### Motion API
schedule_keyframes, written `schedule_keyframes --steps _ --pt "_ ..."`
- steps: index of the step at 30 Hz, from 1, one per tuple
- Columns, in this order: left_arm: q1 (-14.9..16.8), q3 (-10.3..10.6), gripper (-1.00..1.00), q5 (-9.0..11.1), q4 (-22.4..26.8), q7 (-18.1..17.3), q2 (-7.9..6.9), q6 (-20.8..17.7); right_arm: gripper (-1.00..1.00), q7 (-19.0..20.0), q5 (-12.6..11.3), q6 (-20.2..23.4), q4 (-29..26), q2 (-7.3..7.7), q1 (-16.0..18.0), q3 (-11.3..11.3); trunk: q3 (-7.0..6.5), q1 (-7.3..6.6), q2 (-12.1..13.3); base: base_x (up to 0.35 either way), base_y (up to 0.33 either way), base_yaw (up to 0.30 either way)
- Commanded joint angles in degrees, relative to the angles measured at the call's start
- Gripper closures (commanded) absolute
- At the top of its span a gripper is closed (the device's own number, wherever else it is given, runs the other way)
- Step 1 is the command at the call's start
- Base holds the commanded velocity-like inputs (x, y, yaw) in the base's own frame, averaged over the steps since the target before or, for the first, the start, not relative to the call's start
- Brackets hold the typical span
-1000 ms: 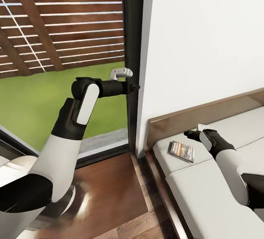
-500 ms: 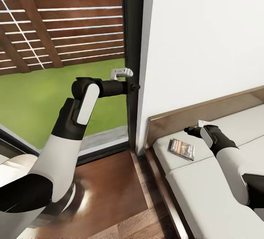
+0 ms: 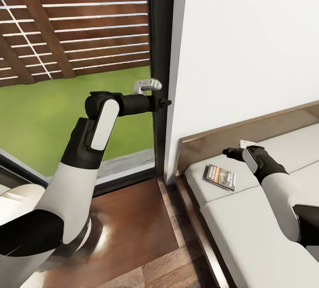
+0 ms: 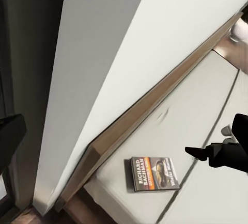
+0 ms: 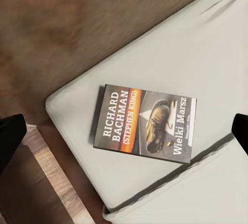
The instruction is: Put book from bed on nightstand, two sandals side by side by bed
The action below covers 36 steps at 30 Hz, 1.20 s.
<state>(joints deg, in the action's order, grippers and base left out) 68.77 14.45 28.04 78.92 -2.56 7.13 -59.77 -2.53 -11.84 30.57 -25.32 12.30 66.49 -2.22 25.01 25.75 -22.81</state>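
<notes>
The book (image 3: pixel 220 177) lies flat on the off-white mattress of the bed (image 3: pixel 248 235), near its corner by the wooden headboard (image 3: pixel 212 140). Its dark cover with an orange band faces up in the right wrist view (image 5: pixel 144 122) and the left wrist view (image 4: pixel 154 173). My right gripper (image 3: pixel 228 151) hovers open just above and beyond the book, its fingers (image 5: pixel 10 141) spread wide with nothing between them. Raised beside the dark window frame, my left gripper (image 3: pixel 165 102) is open and empty. The sandals are out of view, but a nightstand shows to the left of the bed.
A tall dark-framed window (image 3: pixel 66 102) at the left shows grass and a slatted fence. A white wall (image 3: pixel 243 58) rises behind the headboard. Brown plank floor (image 3: pixel 133 226) lies between my base and the bed's dark side rail (image 3: pixel 195 230).
The head camera has shifted slightly. My right gripper has edged a little toward the headboard above the book. The book and the left arm have stayed put.
</notes>
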Motion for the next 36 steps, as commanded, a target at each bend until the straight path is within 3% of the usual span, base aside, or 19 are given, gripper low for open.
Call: schedule_keyframes --steps 1,15,28,30,36 --pt "0.1 0.0 -1.00 -0.2 0.0 -0.3 -0.02 -0.2 -1.00 -0.2 -0.6 0.3 -0.1 0.00 0.3 -0.1 0.19 0.03 -0.1 0.000 0.000 0.000" --pt "0.1 0.0 -1.00 -0.2 0.1 -0.3 -0.05 -0.2 -1.00 0.2 -0.6 -1.5 0.7 -0.30 0.6 0.0 1.47 0.03 -0.1 0.000 0.000 0.000" --pt "0.1 0.0 -1.00 -0.2 0.1 -0.3 -0.01 -0.2 -1.00 0.3 -0.9 -13.7 1.1 -0.37 0.6 0.0 2.67 0.03 -0.1 0.000 0.000 0.000" --pt "0.1 0.0 -1.00 -0.2 0.1 -0.3 -0.03 -0.2 -1.00 0.3 -1.0 -18.7 2.4 -0.40 0.6 0.0 2.85 0.03 -0.1 0.000 0.000 0.000" --pt "0.1 0.0 -1.00 -0.2 0.1 -0.3 -0.14 -0.2 -1.00 0.3 -1.0 -22.1 6.1 -0.38 0.6 0.2 3.41 0.03 -0.1 0.000 0.000 0.000"
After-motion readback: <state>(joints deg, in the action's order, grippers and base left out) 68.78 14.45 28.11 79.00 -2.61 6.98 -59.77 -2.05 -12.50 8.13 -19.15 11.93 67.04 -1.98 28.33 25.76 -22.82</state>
